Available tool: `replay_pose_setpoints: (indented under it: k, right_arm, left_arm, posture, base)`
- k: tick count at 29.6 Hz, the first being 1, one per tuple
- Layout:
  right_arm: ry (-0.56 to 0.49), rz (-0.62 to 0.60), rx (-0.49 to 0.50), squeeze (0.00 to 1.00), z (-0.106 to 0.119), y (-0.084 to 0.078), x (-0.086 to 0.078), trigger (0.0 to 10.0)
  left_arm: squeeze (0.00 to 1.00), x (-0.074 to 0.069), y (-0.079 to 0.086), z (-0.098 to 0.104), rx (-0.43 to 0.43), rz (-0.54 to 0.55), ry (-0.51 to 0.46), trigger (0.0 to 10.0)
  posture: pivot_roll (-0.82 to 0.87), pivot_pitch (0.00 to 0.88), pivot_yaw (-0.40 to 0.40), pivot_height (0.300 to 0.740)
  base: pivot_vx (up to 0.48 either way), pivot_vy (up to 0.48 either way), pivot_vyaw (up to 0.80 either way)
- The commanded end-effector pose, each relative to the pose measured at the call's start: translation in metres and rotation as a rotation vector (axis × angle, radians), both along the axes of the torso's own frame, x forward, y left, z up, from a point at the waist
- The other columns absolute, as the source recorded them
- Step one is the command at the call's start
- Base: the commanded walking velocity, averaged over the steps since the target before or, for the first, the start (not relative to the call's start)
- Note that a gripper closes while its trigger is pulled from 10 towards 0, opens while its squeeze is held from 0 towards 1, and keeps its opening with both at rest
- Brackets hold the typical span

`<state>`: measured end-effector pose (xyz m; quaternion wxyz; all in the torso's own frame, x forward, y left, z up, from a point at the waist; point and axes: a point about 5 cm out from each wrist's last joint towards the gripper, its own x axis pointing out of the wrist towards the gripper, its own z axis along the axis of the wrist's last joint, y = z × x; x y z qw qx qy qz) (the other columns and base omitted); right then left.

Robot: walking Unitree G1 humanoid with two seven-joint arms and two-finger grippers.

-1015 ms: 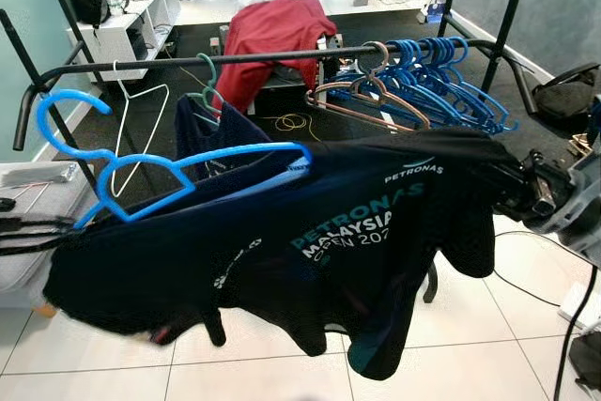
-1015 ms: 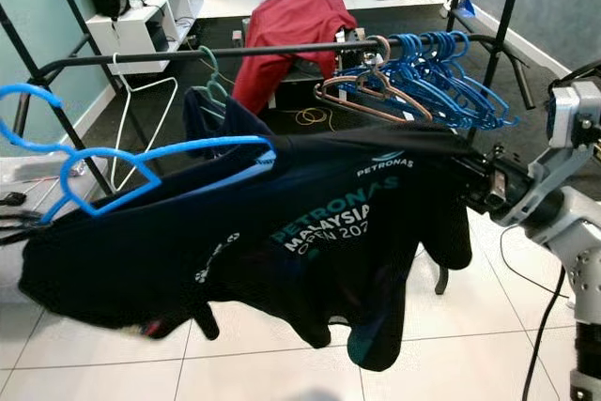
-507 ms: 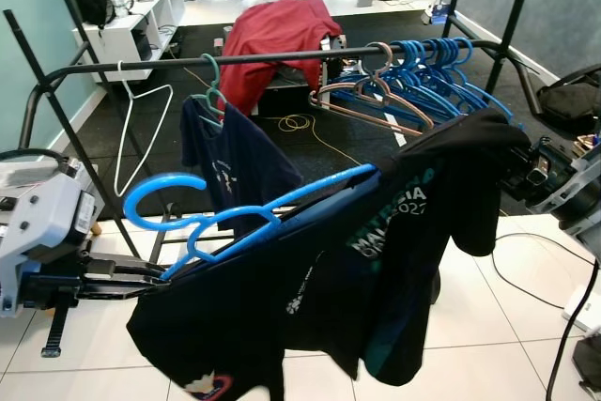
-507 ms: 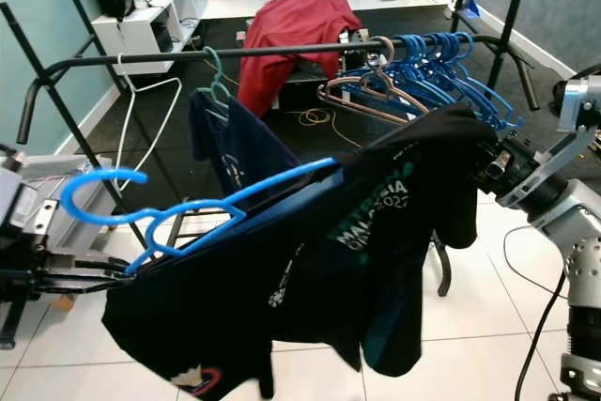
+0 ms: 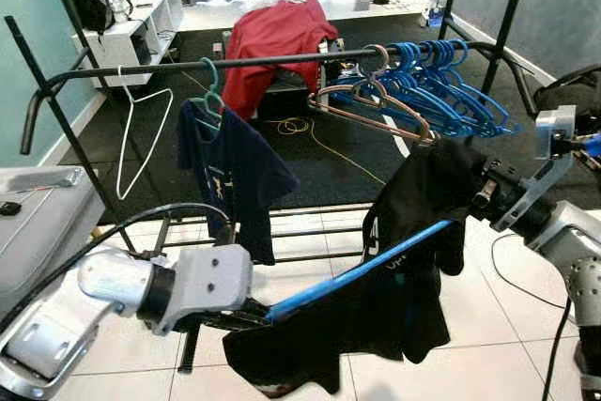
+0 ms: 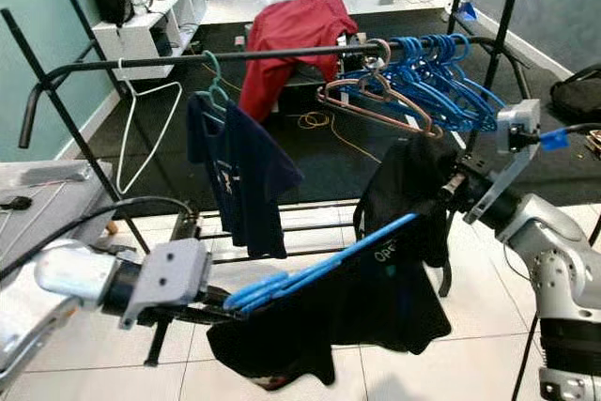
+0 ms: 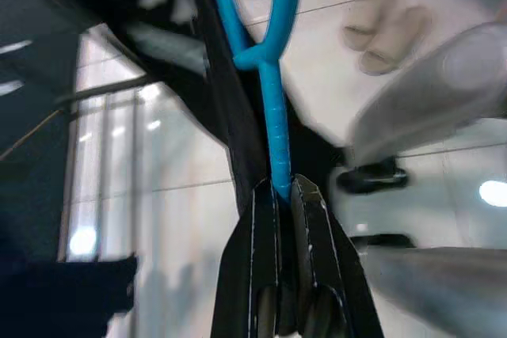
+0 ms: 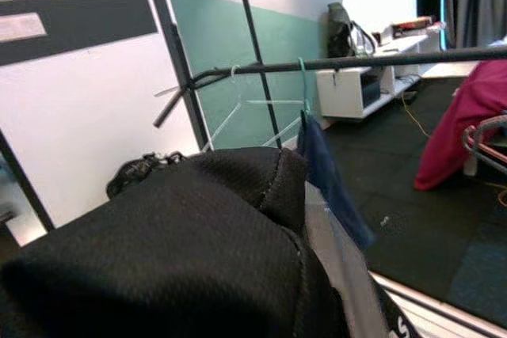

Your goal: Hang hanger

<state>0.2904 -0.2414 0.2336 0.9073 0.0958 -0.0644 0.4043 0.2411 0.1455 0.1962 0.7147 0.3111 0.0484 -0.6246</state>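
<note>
A blue plastic hanger (image 5: 357,271) slants from low on the left up to the right, inside a black printed T-shirt (image 5: 413,316). My left gripper (image 7: 277,189) is shut on the hanger's left shoulder end, low in front of me (image 5: 255,313). My right gripper (image 5: 481,192) holds the shirt's upper end at the right, its fingers buried in the black cloth (image 8: 198,243). The shirt hangs bunched below the hanger. Behind runs the black clothes rail (image 5: 263,58).
On the rail hang a white wire hanger (image 5: 141,129), a navy shirt on a green hanger (image 5: 230,171), a brown hanger (image 5: 376,105) and several blue hangers (image 5: 441,82). A red cloth (image 5: 277,30) lies behind. A grey surface (image 5: 38,223) is at my left.
My left arm has swung inward and down, bringing the hanger from high on the left to low centre. The shirt has bunched toward the right gripper and hangs lower.
</note>
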Motion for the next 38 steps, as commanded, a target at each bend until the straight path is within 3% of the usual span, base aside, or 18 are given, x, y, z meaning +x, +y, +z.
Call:
replay_pose_setpoints:
  k: [1,6,9,10,12,17,22,25,27,28,31,35,38]
  right_arm:
    - [0.014,0.098,0.004,1.00,-0.002,0.017,-0.003,10.0]
    - [0.037,0.137,-0.060,1.00,-0.008,0.015,-0.010,10.0]
    - [0.082,0.175,-0.180,1.00,-0.019,0.013,-0.020,10.0]
    - [0.082,0.175,-0.180,1.00,-0.019,0.013,-0.020,10.0]
    - [0.106,0.194,-0.259,1.00,-0.024,0.011,-0.027,10.0]
    - [0.067,0.164,-0.200,1.00,-0.010,0.003,-0.029,10.0]
    - [0.085,0.104,-0.263,1.00,-0.010,-0.008,-0.026,10.0]
    - [0.163,0.029,-0.380,1.00,-0.024,-0.023,-0.025,10.0]
    - [0.163,0.029,-0.380,1.00,-0.024,-0.023,-0.025,10.0]
    - [0.318,0.021,-0.575,1.00,-0.052,-0.035,-0.036,10.0]
    - [0.394,0.068,-0.654,1.00,-0.064,-0.036,-0.047,10.0]
    - [0.355,0.172,-0.577,1.00,-0.055,-0.022,-0.057,10.0]
    - [0.160,0.187,-0.341,1.00,-0.015,-0.009,-0.050,10.0]
  left_arm:
    - [0.00,0.004,-0.004,0.012,-0.044,0.014,-0.070,10.0]
    - [0.00,0.020,0.012,0.024,-0.025,0.124,-0.146,10.0]
    - [0.00,0.032,0.028,0.034,0.010,0.213,-0.204,10.0]
    - [0.00,0.032,0.028,0.034,0.010,0.213,-0.204,10.0]
    - [0.00,0.040,0.045,0.042,0.050,0.292,-0.248,10.0]
    - [0.00,0.044,0.063,0.044,0.124,0.351,-0.272,10.0]
    - [0.00,0.046,0.073,0.044,0.162,0.381,-0.275,10.0]
    - [0.00,0.049,0.083,0.045,0.189,0.422,-0.287,10.0]
    - [0.00,0.049,0.083,0.045,0.189,0.422,-0.287,10.0]
    - [0.00,0.053,0.093,0.047,0.208,0.475,-0.310,10.0]
    - [0.00,0.055,0.099,0.049,0.222,0.506,-0.326,10.0]
    - [0.00,0.057,0.105,0.050,0.246,0.520,-0.343,10.0]
    - [0.00,0.056,0.096,0.051,0.242,0.460,-0.361,10.0]
  posture:
    - [-0.07,0.000,0.029,0.740]
    - [-0.07,0.000,0.028,0.740]
    - [-0.07,0.000,0.028,0.740]
    - [-0.07,0.000,0.028,0.740]
    - [-0.08,0.000,0.031,0.740]
    - [-0.08,0.000,0.034,0.740]
    - [-0.08,0.000,0.036,0.740]
    - [-0.09,0.000,0.032,0.740]
    - [-0.09,0.000,0.032,0.740]
    - [-0.09,0.000,0.032,0.740]
    - [-0.09,0.000,0.033,0.740]
    - [-0.09,0.000,0.033,0.740]
    - [-0.09,0.000,0.035,0.740]
  base:
    - [0.000,0.000,0.00]
    - [0.000,0.000,0.00]
    - [0.000,0.000,0.00]
    - [0.000,0.000,0.00]
    - [0.000,0.000,0.00]
    - [0.000,0.000,0.00]
    - [0.000,0.000,0.00]
    - [0.000,0.000,0.00]
    - [0.000,0.000,0.00]
    - [0.000,0.000,0.00]
    - [0.000,0.000,0.00]
    - [0.000,0.000,0.00]
    - [0.000,0.000,0.00]
